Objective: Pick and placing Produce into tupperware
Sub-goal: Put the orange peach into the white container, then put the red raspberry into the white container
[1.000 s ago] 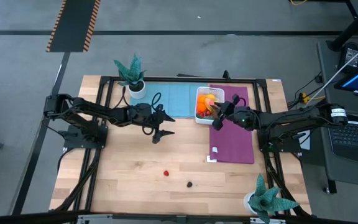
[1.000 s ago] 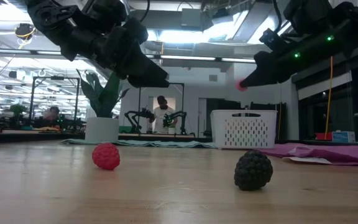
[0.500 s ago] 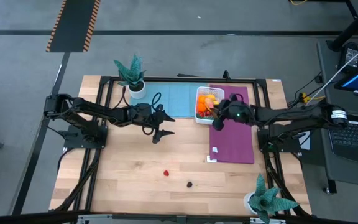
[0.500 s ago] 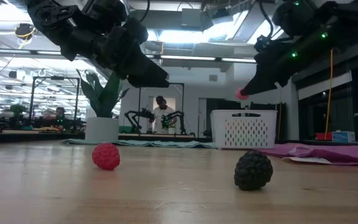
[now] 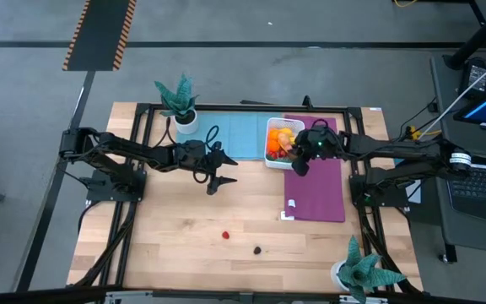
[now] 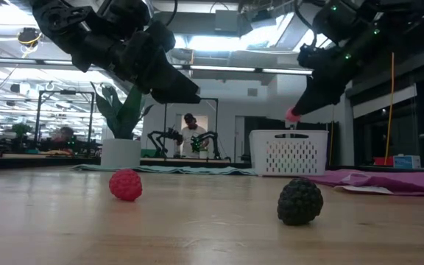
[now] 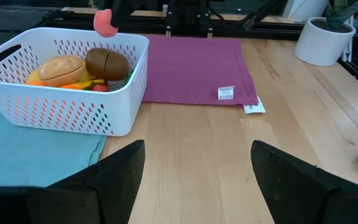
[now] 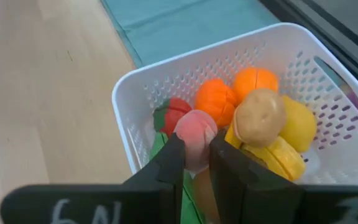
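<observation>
The tupperware is a white perforated basket (image 5: 273,127) at the table's far middle. It holds orange, yellow, brown and red produce (image 8: 253,118). My right gripper (image 8: 197,163) is over it, shut on a pink round piece (image 8: 195,138), which shows above the rim in the low view (image 6: 293,114). A red raspberry (image 5: 225,235) and a dark blackberry (image 5: 257,250) lie on the wood near the front edge. Left of the basket, my left gripper (image 7: 197,180) hovers open above the table with nothing in it. My right gripper pinches the pink piece by its two sides (image 8: 183,142) between its two fingers. The fingers slant down from the table's right side. The piece is lifted clear, just above the basket's near wall (image 8: 135,134) and the produce inside.
A teal mat (image 5: 234,135) lies left of the basket and a purple mat (image 5: 319,190) right of it. Teal potted plants stand at the far left (image 5: 180,101) and near right (image 5: 361,270). Bare wood surrounds the two berries.
My right gripper has tipped its fingers steeper downward over the basket, still shut on the pink piece, which has sunk a little toward the basket's rim.
</observation>
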You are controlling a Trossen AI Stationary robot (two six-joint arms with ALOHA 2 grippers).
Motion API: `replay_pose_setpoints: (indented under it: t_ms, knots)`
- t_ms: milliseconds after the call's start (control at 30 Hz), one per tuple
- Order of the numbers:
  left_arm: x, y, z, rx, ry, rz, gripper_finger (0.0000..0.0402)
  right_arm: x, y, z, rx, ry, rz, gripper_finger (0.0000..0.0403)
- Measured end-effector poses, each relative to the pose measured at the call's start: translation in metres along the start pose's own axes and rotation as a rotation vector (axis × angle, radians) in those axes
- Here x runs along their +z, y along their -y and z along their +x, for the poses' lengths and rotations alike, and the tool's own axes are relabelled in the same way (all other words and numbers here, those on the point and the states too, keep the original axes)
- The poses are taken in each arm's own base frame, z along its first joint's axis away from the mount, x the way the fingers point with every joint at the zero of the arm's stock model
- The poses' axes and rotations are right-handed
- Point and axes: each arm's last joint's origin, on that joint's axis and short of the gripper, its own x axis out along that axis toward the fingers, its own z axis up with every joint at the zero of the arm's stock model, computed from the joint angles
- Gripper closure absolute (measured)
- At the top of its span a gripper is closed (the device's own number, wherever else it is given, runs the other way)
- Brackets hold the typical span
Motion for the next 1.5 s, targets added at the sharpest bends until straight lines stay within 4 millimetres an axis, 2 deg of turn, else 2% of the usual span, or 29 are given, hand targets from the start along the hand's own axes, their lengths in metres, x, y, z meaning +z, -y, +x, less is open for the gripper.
replay_pose_setpoints:
  t_ms: [200, 533, 767, 1000, 1367, 1500]
  knots:
    - [0.000, 0.000, 0.000, 0.000, 0.000, 0.000, 0.0115, 0.001, 0.000, 0.002, 0.004, -0.004, 0.003, 0.0341]
    - [0.000, 0.000, 0.000, 0.000, 0.000, 0.000, 0.0115, -0.001, -0.003, 0.033, 0.003, -0.026, -0.052, 0.0341]
    - [-0.001, 0.000, 0.000, 0.000, -0.006, -0.001, 0.0115, -0.006, -0.002, 0.040, -0.005, -0.073, -0.058, 0.0331]
    - [-0.001, 0.000, 0.000, 0.000, -0.007, -0.001, 0.0115, -0.005, -0.002, 0.040, -0.004, -0.066, -0.078, 0.0286]
    - [-0.001, 0.000, 0.000, 0.000, -0.007, -0.001, 0.0115, -0.004, -0.002, 0.040, -0.006, -0.056, -0.083, 0.0186]
    - [-0.001, 0.000, 0.000, 0.000, -0.007, 0.011, 0.0115, -0.001, -0.003, 0.039, -0.003, -0.047, -0.084, 0.0165]
